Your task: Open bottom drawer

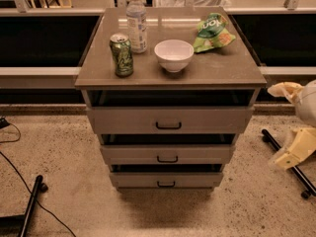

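Lowest in the cabinet, the bottom drawer (187, 179) shows only its front and small black handle (166, 184). A dark gap lies above it, and its inside is hidden. A black stand (30, 206) on the floor at left is cut off by the frame. Above sit the middle drawer (197, 154) and top drawer (207, 120). The gripper (291, 127) hangs at the right edge, well apart from the cabinet and partly out of frame; it is fully open. On the worktop (237, 68) stand a green can (122, 55), white bowl (174, 55), water bottle (136, 21) and green snack bag (213, 32).
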Motion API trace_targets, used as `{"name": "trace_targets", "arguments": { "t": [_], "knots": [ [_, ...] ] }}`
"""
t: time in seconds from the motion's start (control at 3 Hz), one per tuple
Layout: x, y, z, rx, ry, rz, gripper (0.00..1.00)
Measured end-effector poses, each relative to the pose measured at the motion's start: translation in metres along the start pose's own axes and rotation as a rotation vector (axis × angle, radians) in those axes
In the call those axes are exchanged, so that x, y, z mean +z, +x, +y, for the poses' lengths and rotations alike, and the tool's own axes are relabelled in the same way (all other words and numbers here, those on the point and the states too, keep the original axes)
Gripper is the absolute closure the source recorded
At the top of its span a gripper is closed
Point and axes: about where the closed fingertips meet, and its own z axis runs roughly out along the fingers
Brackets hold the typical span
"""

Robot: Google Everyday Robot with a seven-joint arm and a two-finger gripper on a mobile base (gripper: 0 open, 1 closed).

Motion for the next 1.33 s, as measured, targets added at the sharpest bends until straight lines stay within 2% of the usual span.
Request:
{"name": "trace_targets", "arguments": {
  "t": [0.33, 0.67, 1.0, 1.33],
  "knots": [
    [0.000, -0.001, 0.000, -0.002, 0.000, 0.000, 0.00],
    [0.032, -0.002, -0.011, -0.009, -0.022, -0.030, 0.00],
    [0.100, 0.007, 0.001, -0.058, -0.046, -0.086, 0.00],
    [0.188, 0.031, 0.004, -0.133, 0.016, -0.166, 0.00]
  ]
}}
